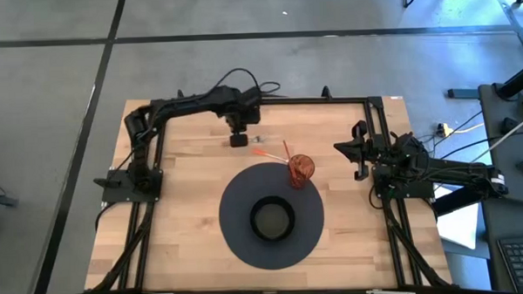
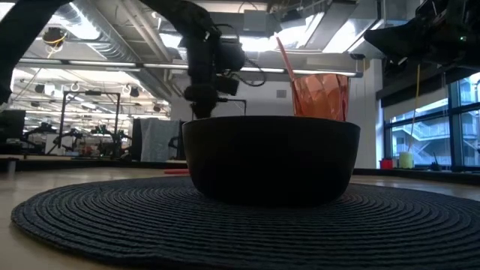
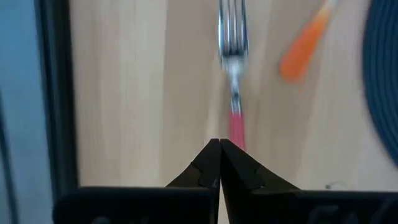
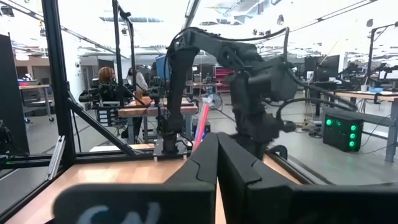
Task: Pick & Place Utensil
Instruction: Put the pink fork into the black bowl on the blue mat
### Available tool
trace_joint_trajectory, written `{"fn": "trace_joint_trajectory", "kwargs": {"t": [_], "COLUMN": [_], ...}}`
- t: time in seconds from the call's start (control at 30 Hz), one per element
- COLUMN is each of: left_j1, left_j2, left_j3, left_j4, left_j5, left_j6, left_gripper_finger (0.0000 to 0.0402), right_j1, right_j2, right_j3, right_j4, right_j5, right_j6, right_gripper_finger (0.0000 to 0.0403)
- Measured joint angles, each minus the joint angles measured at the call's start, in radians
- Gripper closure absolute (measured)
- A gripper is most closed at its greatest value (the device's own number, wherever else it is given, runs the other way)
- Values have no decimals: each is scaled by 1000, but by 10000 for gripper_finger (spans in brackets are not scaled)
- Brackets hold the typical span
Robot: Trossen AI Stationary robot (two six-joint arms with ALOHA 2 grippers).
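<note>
A round, dark woven placemat (image 1: 239, 239) with a ribbed coil texture is lying on the pale wooden table (image 1: 177, 220), and a smooth dark bowl (image 1: 272, 218) is sitting at its centre. A translucent orange faceted cup (image 1: 301, 170) is standing on the mat's edge with a thin red-handled utensil (image 1: 287, 150) leaning out of it.

The left arm is reaching from its base along the far edge of the table, bent at the elbow, with its wrist pointing down. The left gripper (image 3: 219, 144) is hanging over the wood with its two dark pointed fingers pressed tip to tip, gripping nothing. Just ahead of those tips the fork (image 3: 232, 68) is lying flat, its pink handle nearest the gripper and its shiny metal tines pointing away. An orange-handled utensil (image 3: 303, 43) is lying beside the fork, toward the mat.

The right gripper (image 4: 217, 140) is waiting at the right table edge, fingers closed together and empty, well apart from the fork.
</note>
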Motion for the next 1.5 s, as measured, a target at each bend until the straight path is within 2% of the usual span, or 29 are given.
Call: {"fn": "trace_joint_trajectory", "kwargs": {"t": [0.13,0.2,0.33,0.43,0.6,0.77,0.97,1.03,1.17,1.5], "left_j1": [-36,-44,-20,19,83,64,-13,-32,-52,0], "left_j2": [6,7,7,7,7,8,8,8,11,126], "left_j3": [0,0,-4,-50,-163,-201,-205,-205,-205,-200], "left_j4": [133,163,185,185,198,212,290,289,264,266], "left_j5": [12,90,326,374,342,292,25,-1,13,42], "left_j6": [59,76,72,54,42,35,-8,-20,-33,-65], "left_gripper_finger": [400,399,383,357,297,230,169,163,162,176], "right_j1": [0,0,0,0,0,0,0,0,0,0], "right_j2": [0,0,0,0,0,0,0,0,0,0], "right_j3": [0,0,0,0,0,0,0,0,0,0], "right_j4": [4,5,5,4,4,6,6,6,6,16], "right_j5": [0,0,-24,-38,-42,-42,-42,-42,-42,-42], "right_j6": [16,18,19,21,21,18,19,21,21,21], "right_gripper_finger": [398,398,398,398,398,398,398,398,398,398]}}
